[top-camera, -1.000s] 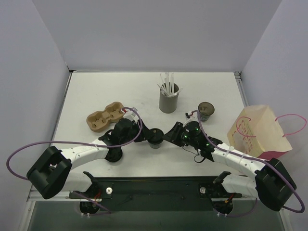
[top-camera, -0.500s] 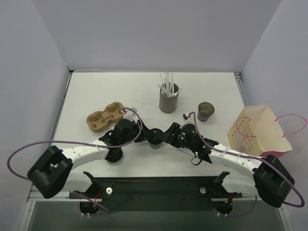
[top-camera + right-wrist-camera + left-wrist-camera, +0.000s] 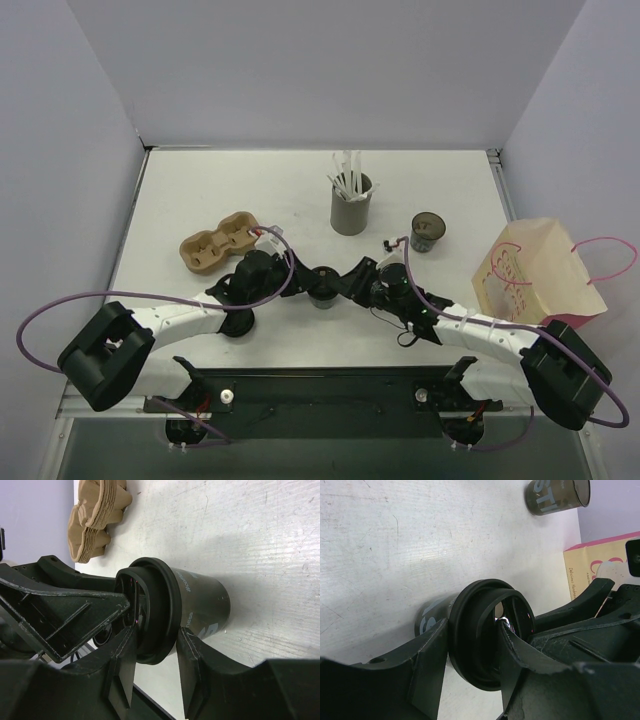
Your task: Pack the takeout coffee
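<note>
The takeout coffee point(image 3: 323, 292) stands upright at the table's middle, a dark cup point(image 3: 205, 605) with a black lid point(image 3: 485, 630) on top. Both grippers meet at it. My left gripper point(image 3: 472, 650) is shut across the lid, one finger on each side of its rim. My right gripper point(image 3: 157, 647) comes from the other side and pinches the lid's edge, one finger on its top face and the other against the cup wall under the rim. In the top view my left gripper point(image 3: 312, 283) and right gripper point(image 3: 342, 284) hide only the sides of the cup.
A second dark cup point(image 3: 427, 231) without a lid stands at the back right. A grey holder of white straws point(image 3: 351, 206) is behind the middle. A brown pulp cup carrier point(image 3: 218, 242) lies to the left. A beige paper bag with pink handles point(image 3: 535, 272) sits at the right edge.
My right arm has shifted a little to the left and settled lower at the cup. Its jaws widened briefly, then closed on the lid again. Left arm and cup have stayed put.
</note>
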Available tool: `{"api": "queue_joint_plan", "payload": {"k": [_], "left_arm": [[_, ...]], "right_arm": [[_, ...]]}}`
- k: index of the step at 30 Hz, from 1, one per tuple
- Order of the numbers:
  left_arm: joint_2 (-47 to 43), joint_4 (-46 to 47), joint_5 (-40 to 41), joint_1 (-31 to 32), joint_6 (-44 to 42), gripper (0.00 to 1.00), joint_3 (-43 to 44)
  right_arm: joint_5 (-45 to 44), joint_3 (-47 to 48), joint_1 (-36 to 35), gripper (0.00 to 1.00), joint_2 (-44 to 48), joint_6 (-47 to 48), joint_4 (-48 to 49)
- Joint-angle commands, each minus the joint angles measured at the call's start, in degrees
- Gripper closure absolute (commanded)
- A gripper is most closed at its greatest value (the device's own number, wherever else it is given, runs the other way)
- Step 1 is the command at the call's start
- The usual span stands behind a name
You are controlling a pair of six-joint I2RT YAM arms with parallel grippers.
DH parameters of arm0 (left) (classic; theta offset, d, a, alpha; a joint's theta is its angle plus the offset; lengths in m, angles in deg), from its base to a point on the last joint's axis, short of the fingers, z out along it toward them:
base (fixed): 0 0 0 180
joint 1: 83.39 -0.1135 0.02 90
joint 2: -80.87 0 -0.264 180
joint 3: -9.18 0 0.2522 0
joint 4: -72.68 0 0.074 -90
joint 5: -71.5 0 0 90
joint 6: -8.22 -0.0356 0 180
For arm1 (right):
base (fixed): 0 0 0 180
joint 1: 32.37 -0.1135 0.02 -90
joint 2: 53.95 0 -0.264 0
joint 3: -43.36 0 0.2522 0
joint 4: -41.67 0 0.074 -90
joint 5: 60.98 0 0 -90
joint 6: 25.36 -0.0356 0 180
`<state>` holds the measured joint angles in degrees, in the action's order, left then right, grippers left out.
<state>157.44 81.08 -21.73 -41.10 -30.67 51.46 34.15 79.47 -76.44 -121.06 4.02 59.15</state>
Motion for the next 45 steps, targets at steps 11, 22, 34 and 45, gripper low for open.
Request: {"api": "queue_joint_plan", "payload": {"k": [11,22,34,45], "left_arm": [[3.0,-14.9,-1.3,1.0,0.2,0.52,-6.3],[2.3,-15.2,1.0,1.3,2.0,0.52,-7.3],[2.3,-16.4,2.6,1.3,2.3,0.51,-7.2],[1.3,-18.7,4.4,1.2,1.8,0.52,-6.3]], "right_arm": [[10.2,-1.1,6.9,0.85,-9.8,14.0,6.3],[17.7,8.8,7.9,0.83,-15.5,21.6,1.1],[20.2,16.3,8.6,0.49,-8.9,18.8,-8.6],[15.5,13.2,8.6,0.52,-3.6,15.4,-13.8]]}}
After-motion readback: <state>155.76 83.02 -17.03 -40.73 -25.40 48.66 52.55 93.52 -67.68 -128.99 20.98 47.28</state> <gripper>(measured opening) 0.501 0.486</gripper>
